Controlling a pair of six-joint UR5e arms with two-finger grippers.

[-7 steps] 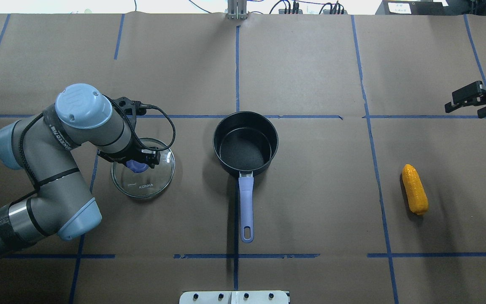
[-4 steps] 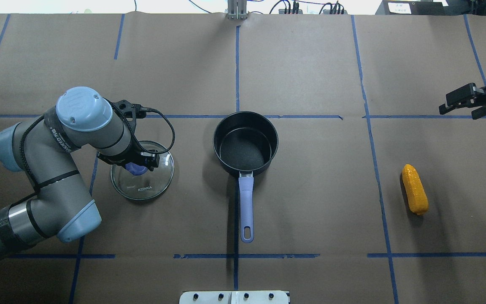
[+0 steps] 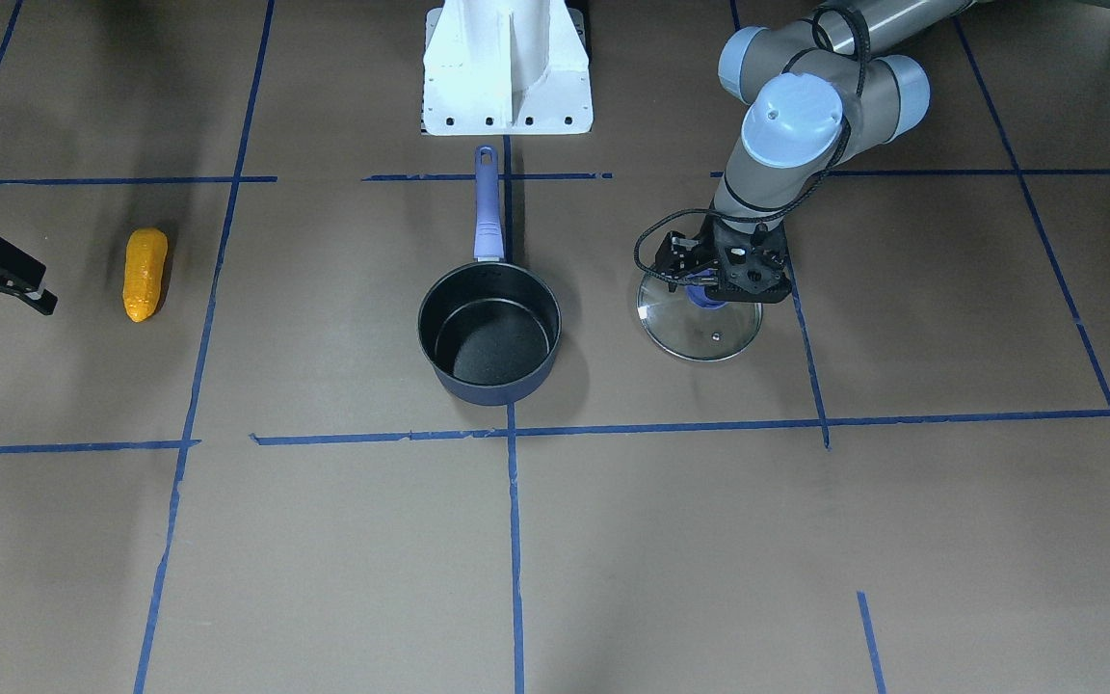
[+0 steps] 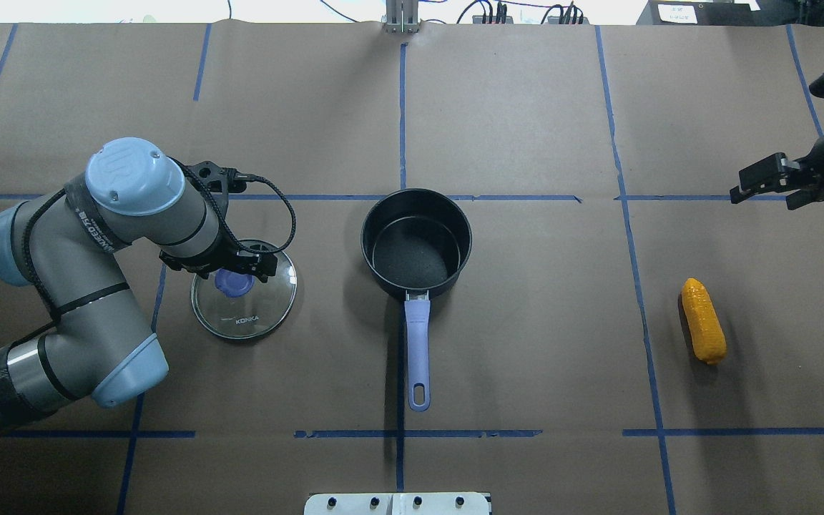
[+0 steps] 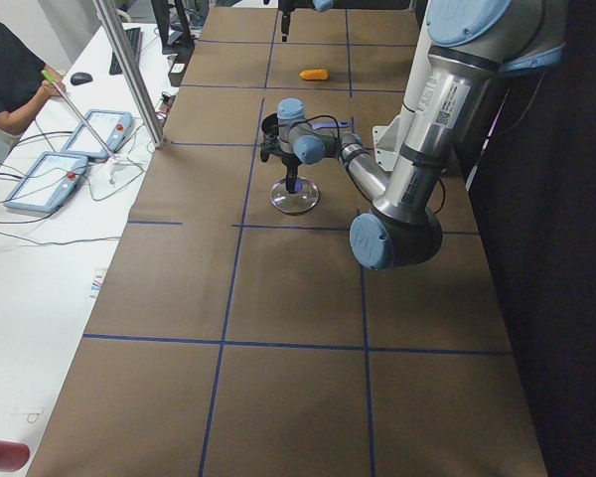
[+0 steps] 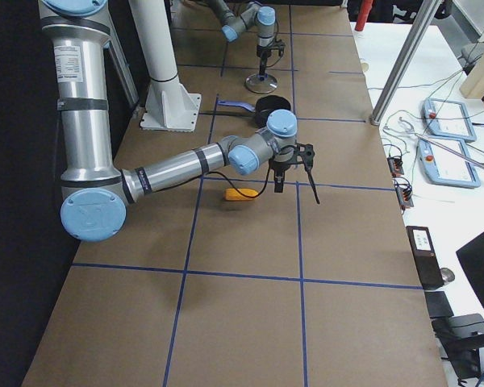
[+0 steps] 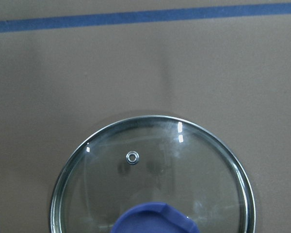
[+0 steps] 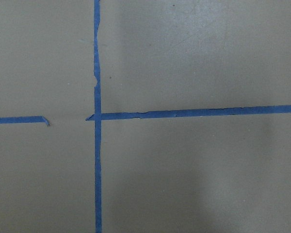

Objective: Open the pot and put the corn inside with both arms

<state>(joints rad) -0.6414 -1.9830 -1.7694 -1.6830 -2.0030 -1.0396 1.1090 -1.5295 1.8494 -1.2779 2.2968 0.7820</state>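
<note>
The pot [image 4: 415, 243] stands uncovered and empty at the table's middle, its lavender handle [image 4: 418, 343] pointing toward the robot; it also shows in the front-facing view [image 3: 489, 333]. The glass lid [image 4: 254, 315] lies flat on the table to the pot's left, its purple knob [image 7: 155, 219] up. My left gripper [image 4: 233, 270] hangs over the knob with its fingers spread to either side, holding nothing. The corn [image 4: 703, 320] lies on the table at the right, but at the left in the front-facing view [image 3: 145, 273]. My right gripper [image 4: 764, 199] is open and empty, above the table beyond the corn.
The white base mount [image 3: 507, 67] stands at the robot's edge behind the pot handle. Blue tape lines cross the brown paper. A metal post [image 5: 129, 70] and a side desk with tablets [image 5: 89, 134] border the far edge, where a person [image 5: 5, 79] sits.
The lid has settled flat and my left gripper's fingers have spread off the knob, which shows more now. My right gripper has moved a little toward the table's middle.
</note>
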